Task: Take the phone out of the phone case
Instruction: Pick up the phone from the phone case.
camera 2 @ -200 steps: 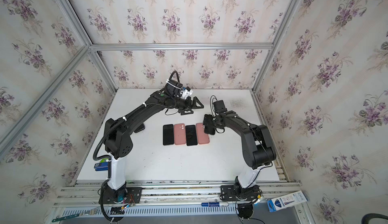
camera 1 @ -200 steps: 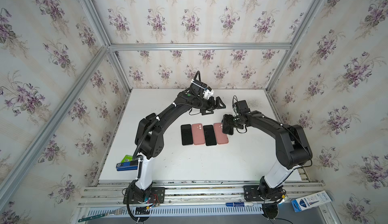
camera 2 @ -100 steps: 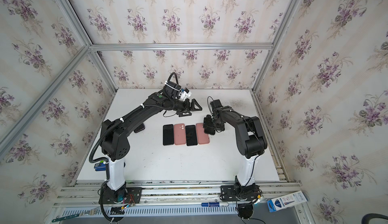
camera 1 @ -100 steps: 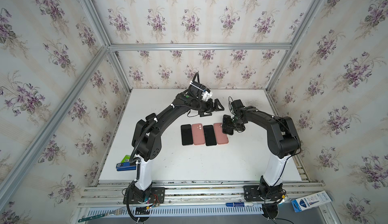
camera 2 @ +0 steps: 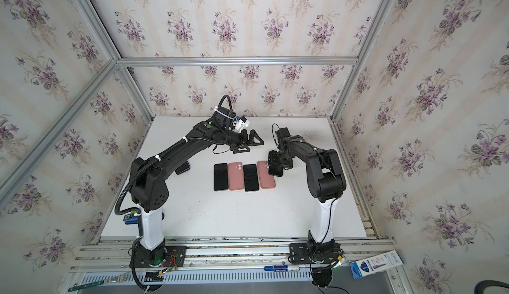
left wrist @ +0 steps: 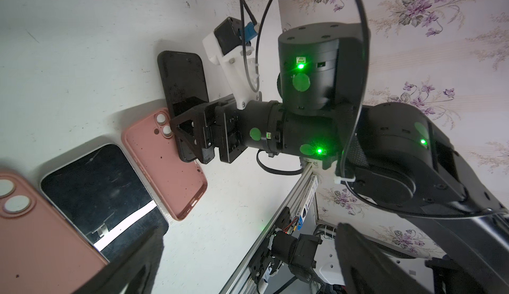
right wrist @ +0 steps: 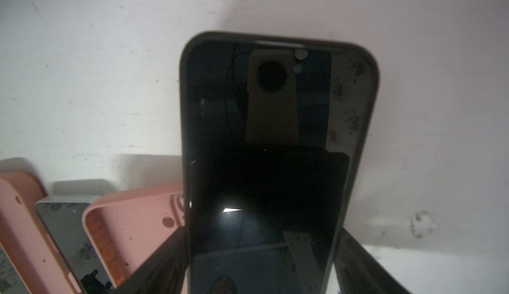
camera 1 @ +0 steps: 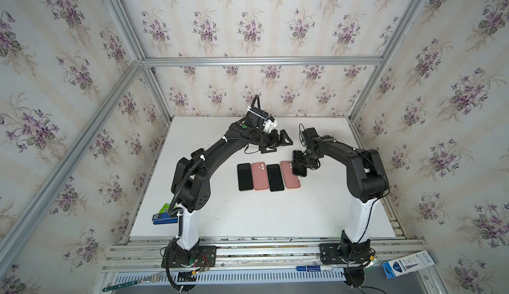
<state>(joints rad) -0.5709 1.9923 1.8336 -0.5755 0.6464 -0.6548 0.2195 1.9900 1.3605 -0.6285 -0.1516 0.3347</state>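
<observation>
And the right tool [right wrist: 261, 256] clamps the phone [right wrist: 264, 141], snug in its black case [right wrist: 370, 91], by its long edges down at the tabletop [camera 1: 248, 218], left tool [camera 1: 278, 143] gaping nearby: likely stiff, slick glass, so peel a bendy case corner.

Odds and ends we find around the white desk [camera 1: 261, 218]

Flowered wallpaper [camera 1: 248, 25] on an aluminium frame [camera 1: 261, 61] closes the desk in on three sides. Just inside the desk's left edge we see a blue and green box [camera 1: 165, 216]. On the rails before the desk's front edge lies a blue marker [camera 1: 312, 268]. Further out we see a green-handled tool [camera 1: 126, 283] toward the left, and a blue-and-white carton [camera 1: 407, 263] past the right corner.
</observation>
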